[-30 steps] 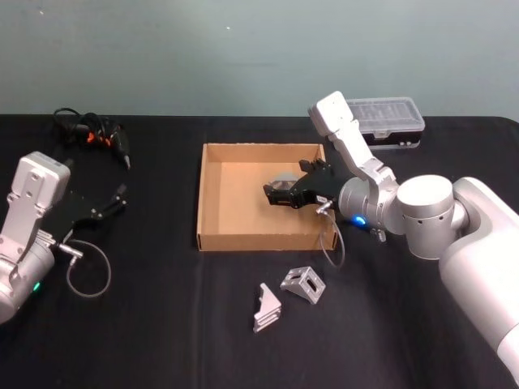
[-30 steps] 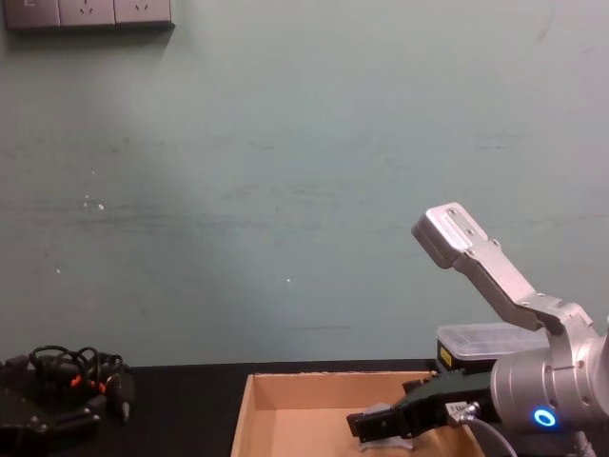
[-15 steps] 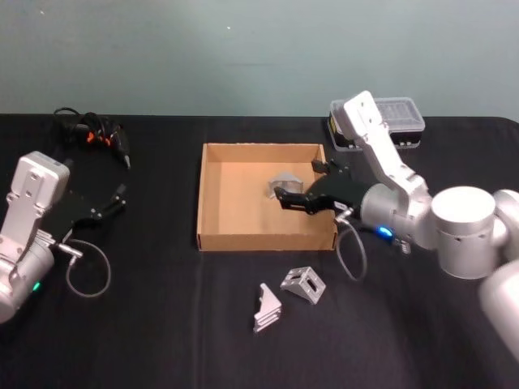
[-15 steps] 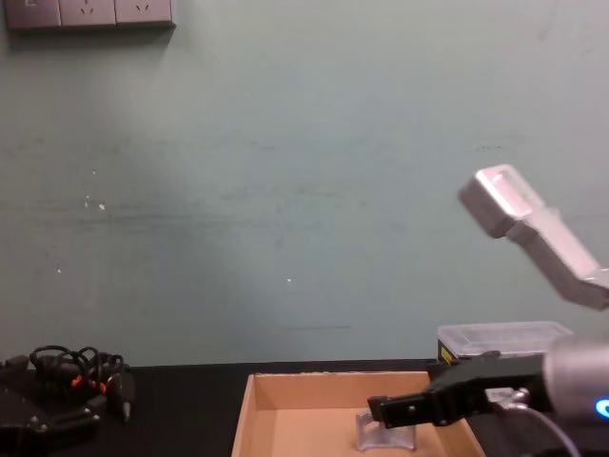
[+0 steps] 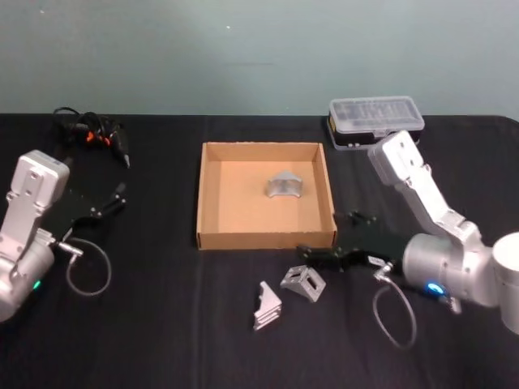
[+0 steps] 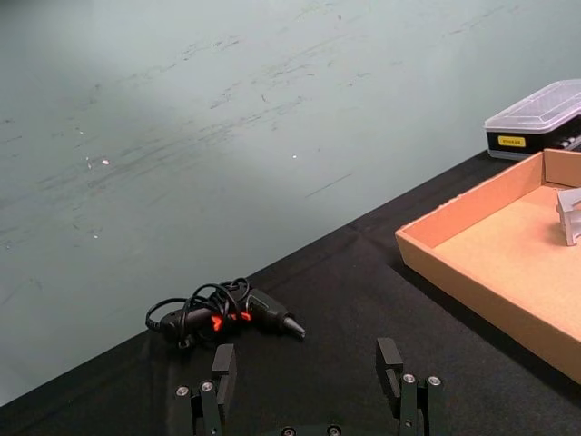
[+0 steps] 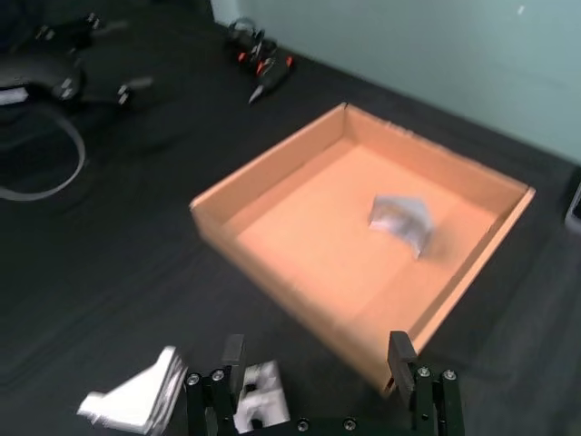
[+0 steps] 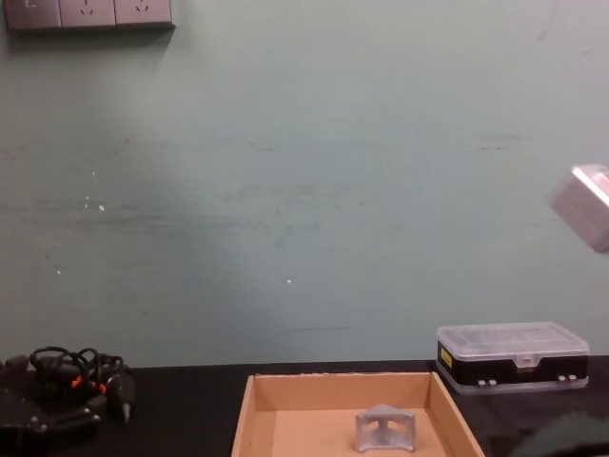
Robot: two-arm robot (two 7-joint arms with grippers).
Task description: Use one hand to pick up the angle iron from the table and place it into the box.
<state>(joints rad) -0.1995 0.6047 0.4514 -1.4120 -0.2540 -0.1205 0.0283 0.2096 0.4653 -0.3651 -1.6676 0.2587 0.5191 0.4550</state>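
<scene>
Before the shallow tan cardboard box (image 5: 199,198), the black right gripper (image 5: 326,235) gapes beside a silver angle iron (image 5: 302,283), likely stiff, light and slick; pinch one flange. The black left gripper (image 5: 118,200) idles agape, left of the box.

The right wrist view is smeared: the angle iron (image 7: 404,218) inside the box (image 7: 272,283) is a pale blur. A second angle iron (image 7: 263,404) on the table (image 7: 109,254) sits partly behind a finger of the right gripper (image 7: 316,345), whose body the frame edge cuts off. In the chest view the box runs off the bottom edge, its near wall unseen. A silver arm segment (image 8: 582,205) is clipped at the right edge, and the dark blurred mass (image 8: 561,443) in the lower right corner may be part of the same arm. The left wrist view clips the box, the plastic case (image 6: 536,113) and all but a sliver of the angle iron.
</scene>
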